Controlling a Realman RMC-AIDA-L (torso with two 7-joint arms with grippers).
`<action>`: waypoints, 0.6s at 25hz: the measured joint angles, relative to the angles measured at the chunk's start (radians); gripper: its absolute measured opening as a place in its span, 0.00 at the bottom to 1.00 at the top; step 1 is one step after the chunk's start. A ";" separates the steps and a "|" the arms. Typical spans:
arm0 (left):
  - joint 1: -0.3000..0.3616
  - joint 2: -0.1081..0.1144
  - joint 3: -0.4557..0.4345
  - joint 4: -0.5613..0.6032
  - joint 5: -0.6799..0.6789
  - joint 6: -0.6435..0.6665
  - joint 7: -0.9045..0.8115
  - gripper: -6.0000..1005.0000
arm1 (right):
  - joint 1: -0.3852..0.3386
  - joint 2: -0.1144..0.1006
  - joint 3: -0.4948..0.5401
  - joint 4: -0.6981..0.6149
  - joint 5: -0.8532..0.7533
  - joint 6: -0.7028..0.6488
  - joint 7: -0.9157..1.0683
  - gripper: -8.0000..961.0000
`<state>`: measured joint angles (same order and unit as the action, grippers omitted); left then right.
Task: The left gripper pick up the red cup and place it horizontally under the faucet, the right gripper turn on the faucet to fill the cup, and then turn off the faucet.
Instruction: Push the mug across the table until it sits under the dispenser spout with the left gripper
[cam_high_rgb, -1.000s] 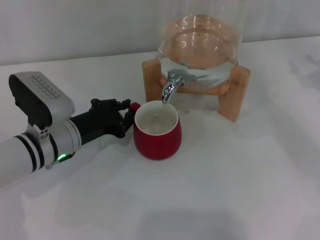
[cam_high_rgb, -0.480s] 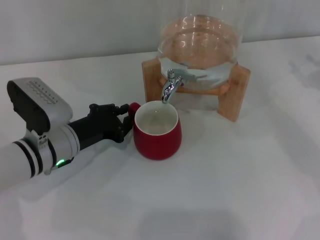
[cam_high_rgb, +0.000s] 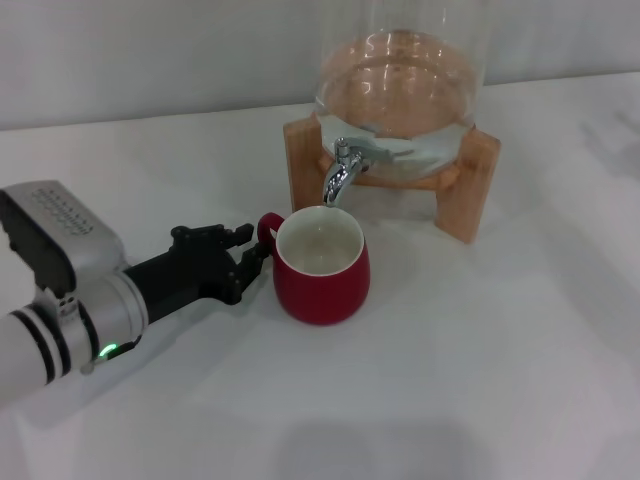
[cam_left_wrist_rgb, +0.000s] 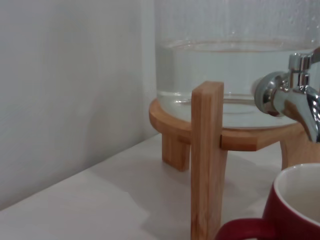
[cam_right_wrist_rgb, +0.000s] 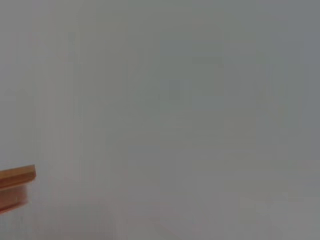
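The red cup (cam_high_rgb: 322, 266) stands upright on the white table, its white inside showing, with its far rim right below the spout of the chrome faucet (cam_high_rgb: 340, 171). No stream runs from the spout. The cup's small loop handle (cam_high_rgb: 268, 228) points toward my left gripper (cam_high_rgb: 249, 247), which lies low on the table just left of it, open, one fingertip at the handle, the other just short of it. In the left wrist view the faucet (cam_left_wrist_rgb: 294, 98) hangs above the cup's rim (cam_left_wrist_rgb: 296, 202). The right gripper is out of view.
The glass dispenser (cam_high_rgb: 400, 80) holds water and sits in a wooden stand (cam_high_rgb: 470, 185) behind the cup. A stand leg (cam_left_wrist_rgb: 207, 160) rises close beside the cup's handle. A grey wall runs along the back of the table. White tabletop extends in front and to the right.
My left gripper has let go of the cup's handle and drawn back leftward and toward the table's front. The cup has shifted slightly right, and its handle now shows in full.
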<state>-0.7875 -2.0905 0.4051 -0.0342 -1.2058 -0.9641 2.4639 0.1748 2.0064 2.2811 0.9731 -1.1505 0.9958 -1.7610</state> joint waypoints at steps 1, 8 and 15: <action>0.003 0.001 0.000 0.001 0.000 -0.002 0.000 0.31 | 0.000 0.000 0.000 0.000 0.000 0.000 0.000 0.66; 0.014 0.001 0.000 0.014 -0.005 -0.010 -0.004 0.31 | 0.003 0.000 -0.001 -0.001 0.000 -0.001 0.000 0.66; 0.060 0.005 0.001 0.040 -0.004 -0.070 -0.003 0.32 | -0.001 0.000 0.000 -0.001 0.000 -0.001 0.003 0.66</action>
<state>-0.7277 -2.0851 0.4065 0.0057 -1.2098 -1.0337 2.4609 0.1740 2.0064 2.2810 0.9724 -1.1505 0.9948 -1.7579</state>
